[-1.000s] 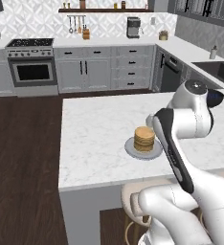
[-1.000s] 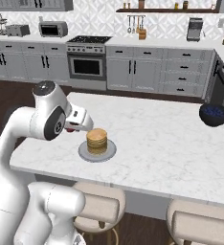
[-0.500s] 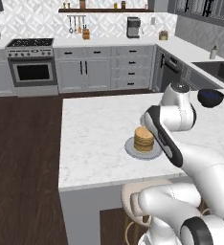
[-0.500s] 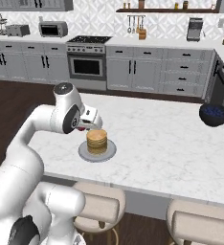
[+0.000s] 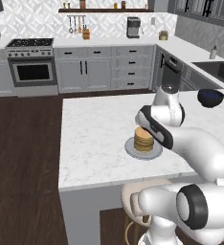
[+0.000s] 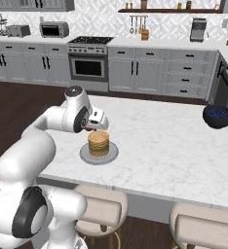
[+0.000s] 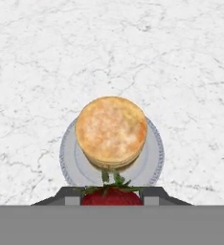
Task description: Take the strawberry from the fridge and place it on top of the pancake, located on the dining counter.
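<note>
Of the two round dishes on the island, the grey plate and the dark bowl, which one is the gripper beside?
The grey plate under the pancake: the gripper, holding the strawberry, is next to it. The dark bowl sits far across the dining counter.

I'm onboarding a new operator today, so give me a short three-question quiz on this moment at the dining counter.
1. True or false: the strawberry already rests on the pancake.
2. What does the gripper hold? A) strawberry B) plate C) nothing
3. What dark object sits far along the dining counter from the plate?

Key:
1. False; it is between the fingers, off the stack.
2. A
3. A dark blue bowl.
</note>
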Available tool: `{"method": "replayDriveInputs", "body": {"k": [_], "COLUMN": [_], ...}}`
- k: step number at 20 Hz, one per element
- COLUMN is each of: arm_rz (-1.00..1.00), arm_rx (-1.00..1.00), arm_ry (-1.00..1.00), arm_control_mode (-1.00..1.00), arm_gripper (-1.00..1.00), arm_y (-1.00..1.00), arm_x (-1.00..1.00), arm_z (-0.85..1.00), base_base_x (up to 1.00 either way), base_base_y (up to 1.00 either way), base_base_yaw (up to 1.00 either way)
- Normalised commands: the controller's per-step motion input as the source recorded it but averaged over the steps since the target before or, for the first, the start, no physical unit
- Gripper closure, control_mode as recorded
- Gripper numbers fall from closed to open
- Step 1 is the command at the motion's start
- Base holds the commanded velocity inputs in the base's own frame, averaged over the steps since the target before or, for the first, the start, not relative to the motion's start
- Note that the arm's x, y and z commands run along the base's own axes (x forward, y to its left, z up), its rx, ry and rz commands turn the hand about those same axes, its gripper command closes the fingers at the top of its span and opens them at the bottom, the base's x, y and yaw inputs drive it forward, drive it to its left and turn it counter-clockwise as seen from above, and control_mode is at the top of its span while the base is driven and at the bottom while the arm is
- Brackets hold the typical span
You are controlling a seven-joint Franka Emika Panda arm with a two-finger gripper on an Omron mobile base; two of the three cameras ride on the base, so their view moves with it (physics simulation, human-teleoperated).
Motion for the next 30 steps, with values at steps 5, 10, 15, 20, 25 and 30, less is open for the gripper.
{"method": "replayDriveInputs", "body": {"k": [5, 10, 15, 20, 25, 30], "arm_rz": [0.0, 0.0, 0.0, 0.0, 0.0, 0.0], "arm_rx": [0.0, 0.0, 0.0, 0.0, 0.0, 0.0], "arm_ry": [0.0, 0.0, 0.0, 0.0, 0.0, 0.0], "arm_control_mode": [-1.0, -1.0, -1.0, -1.0, -1.0, -1.0], "arm_gripper": [1.0, 1.0, 1.0, 1.0, 1.0, 1.0], "arm_y": [0.0, 0.0, -0.04, -0.05, 0.0, 0.0], "arm_x": [0.32, 0.15, 0.17, 0.3, 0.09, 0.11], "arm_z": [-0.32, -0.19, -0.15, -0.16, -0.14, -0.15], "base_base_x": [0.0, 0.0, 0.0, 0.0, 0.0, 0.0], "base_base_y": [0.0, 0.0, 0.0, 0.0, 0.0, 0.0], "base_base_yaw": [0.0, 0.0, 0.0, 0.0, 0.0, 0.0]}}
